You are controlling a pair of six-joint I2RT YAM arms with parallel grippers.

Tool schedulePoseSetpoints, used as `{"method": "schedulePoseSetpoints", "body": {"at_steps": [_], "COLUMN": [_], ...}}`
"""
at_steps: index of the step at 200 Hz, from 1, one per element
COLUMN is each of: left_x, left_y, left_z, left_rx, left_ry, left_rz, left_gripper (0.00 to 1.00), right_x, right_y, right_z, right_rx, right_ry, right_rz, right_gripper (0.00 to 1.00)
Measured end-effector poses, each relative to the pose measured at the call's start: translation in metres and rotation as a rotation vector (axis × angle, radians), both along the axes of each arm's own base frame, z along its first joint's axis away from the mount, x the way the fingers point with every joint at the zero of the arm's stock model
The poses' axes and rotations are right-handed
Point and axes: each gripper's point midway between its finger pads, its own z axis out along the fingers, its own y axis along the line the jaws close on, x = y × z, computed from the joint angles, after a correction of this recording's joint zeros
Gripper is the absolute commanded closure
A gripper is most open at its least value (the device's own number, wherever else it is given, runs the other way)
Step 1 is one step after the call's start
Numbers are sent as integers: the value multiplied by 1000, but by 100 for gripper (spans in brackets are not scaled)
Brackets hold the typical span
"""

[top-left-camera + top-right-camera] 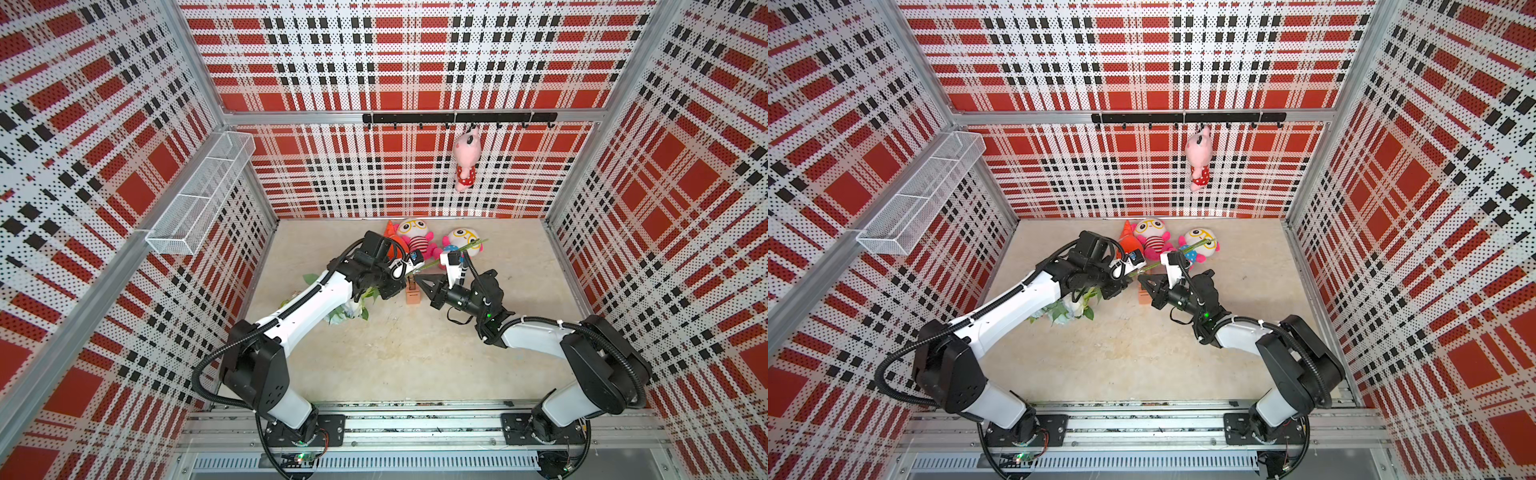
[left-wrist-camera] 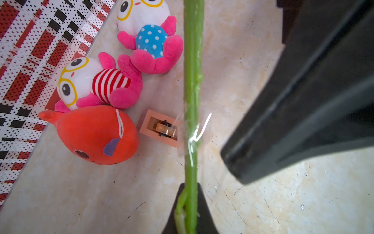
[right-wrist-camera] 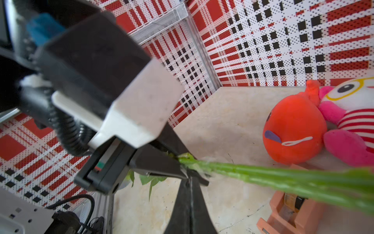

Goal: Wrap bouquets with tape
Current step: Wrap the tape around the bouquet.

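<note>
A: The bouquets (image 1: pixel 353 305) are off the floor here, one loose bunch, white and pale-blue blooms with green leaves hanging low beside the left arm, half hidden under it in both top views.

B: And the stems (image 2: pixel 191 81) run long and thin, several green strands pressed side by side, with a knobby joint partway along. In the left wrist view there's a glint of clear film (image 2: pixel 197 131) crossing them.

A: The left gripper (image 2: pixel 189 202) is clamped right on those stems, its two black fingers squeezed tight around them.

B: The right gripper (image 3: pixel 189 182) is closed as well, tips meeting just beside the left one's. Whether it pinches anything I can't tell; in the right wrist view the stems (image 3: pixel 283 176) pass right by its tips.

A: Where's the tape (image 1: pixel 412 291)?

B: On the beige floor (image 1: pixel 415 353), directly below the stems, between the two grippers. A small peach block with an amber roll in its slot, clearest in the left wrist view (image 2: pixel 162 127).

A: Just beside it lies an orange plush fish (image 2: pixel 95 135), then two pink plush dolls with yellow glasses, one striped (image 2: pixel 97 85), one in blue polka dots (image 2: pixel 149 38).
</note>
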Motion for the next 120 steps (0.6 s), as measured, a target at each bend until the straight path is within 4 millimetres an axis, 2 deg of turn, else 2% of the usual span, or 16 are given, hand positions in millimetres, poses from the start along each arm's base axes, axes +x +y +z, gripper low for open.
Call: {"method": "schedulePoseSetpoints", "body": {"at_steps": [51, 120], "left_x": [2, 5], "left_y": [-1, 0], "left_z": [1, -4], "left_rx": [1, 11], "left_ry": [-14, -10], "left_rz": [5, 12], "left_gripper": [100, 100], "right_x": [21, 21], "right_y": [-18, -14], "right_z": [-3, -7], "right_rx": [42, 60], "right_ry": [126, 237], "right_rz": [-67, -24], "right_gripper": [100, 100]}}
